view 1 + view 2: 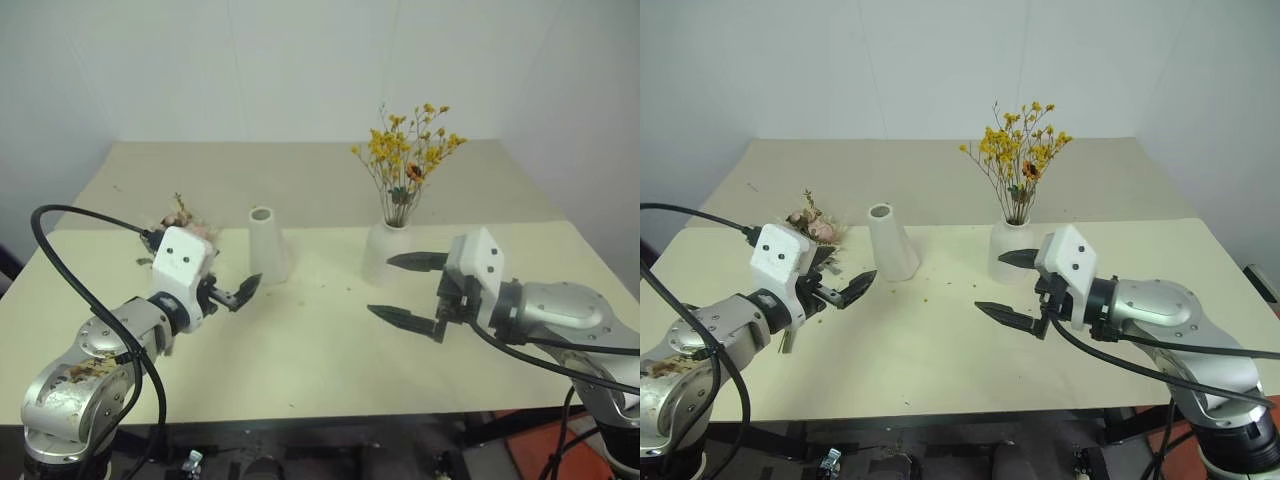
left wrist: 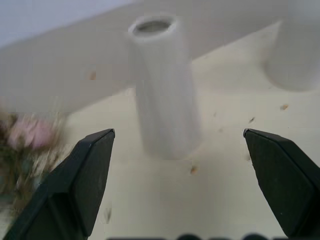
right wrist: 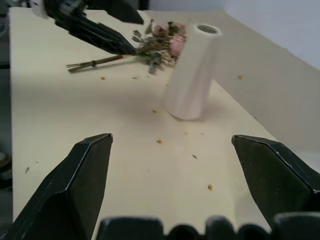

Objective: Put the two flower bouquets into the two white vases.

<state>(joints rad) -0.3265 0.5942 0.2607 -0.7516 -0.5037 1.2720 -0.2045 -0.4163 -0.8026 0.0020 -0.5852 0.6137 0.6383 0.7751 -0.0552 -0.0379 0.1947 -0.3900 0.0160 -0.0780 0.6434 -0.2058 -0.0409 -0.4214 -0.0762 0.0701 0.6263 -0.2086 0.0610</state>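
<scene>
Cream table [image 1: 300,370], white walls: the pink rose bouquet with green leaves [image 1: 812,226] lies beside the empty tall white cone vase [image 1: 890,242]. Both the left gripper [image 1: 845,288] and right gripper [image 1: 1008,285] gape wide, empty. It looks light and fragile, so pinch the stems.

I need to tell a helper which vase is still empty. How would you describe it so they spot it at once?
On the cream table, look left of the squat vase that holds the yellow bouquet. There stands the tall slim vase, a white cone widening toward its base. Its open mouth holds nothing, and the pink rose bouquet lies flat on the table to its left.
</scene>
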